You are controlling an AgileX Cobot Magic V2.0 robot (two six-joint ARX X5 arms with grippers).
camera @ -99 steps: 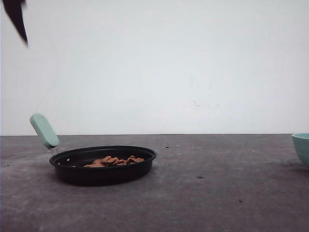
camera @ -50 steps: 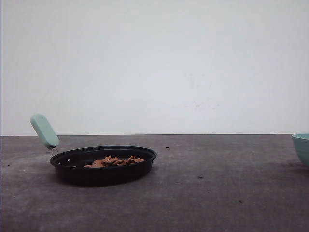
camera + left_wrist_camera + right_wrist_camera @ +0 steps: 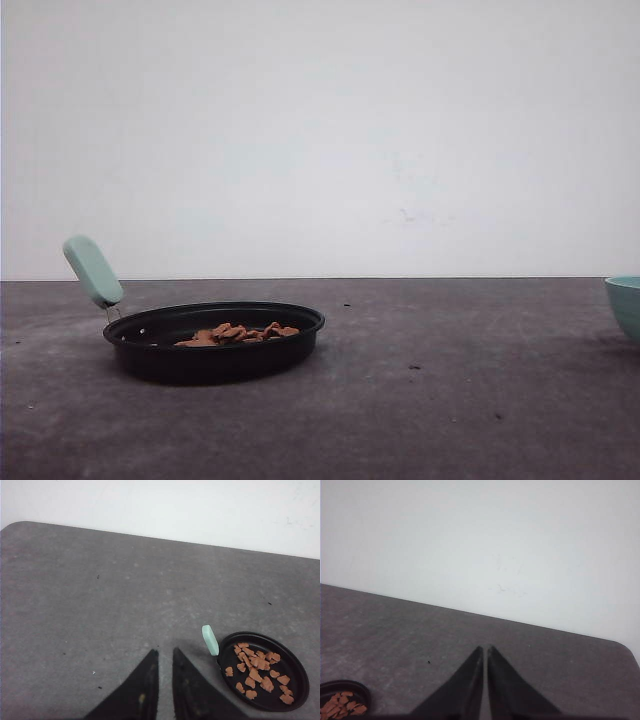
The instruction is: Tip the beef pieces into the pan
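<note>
The black pan (image 3: 215,362) rests on the grey table at the left, its mint-green handle (image 3: 92,270) slanting up and to the left. The beef pieces (image 3: 238,333) lie inside it as small orange-brown chunks. From the left wrist view the pan (image 3: 298,676) and the beef pieces (image 3: 257,672) lie off to one side of my left gripper (image 3: 165,651), which is high above the table, shut and empty. My right gripper (image 3: 485,648) is also shut with nothing in it, and part of the pan (image 3: 350,686) with beef pieces (image 3: 342,704) shows far from it.
The rim of a teal-green bowl (image 3: 625,305) sits at the right edge of the table. A white wall closes off the far side. Bare grey tabletop (image 3: 450,380) stretches between pan and bowl.
A dark arm tip at the top left corner a second ago has left the front view. The pan and beef have not moved.
</note>
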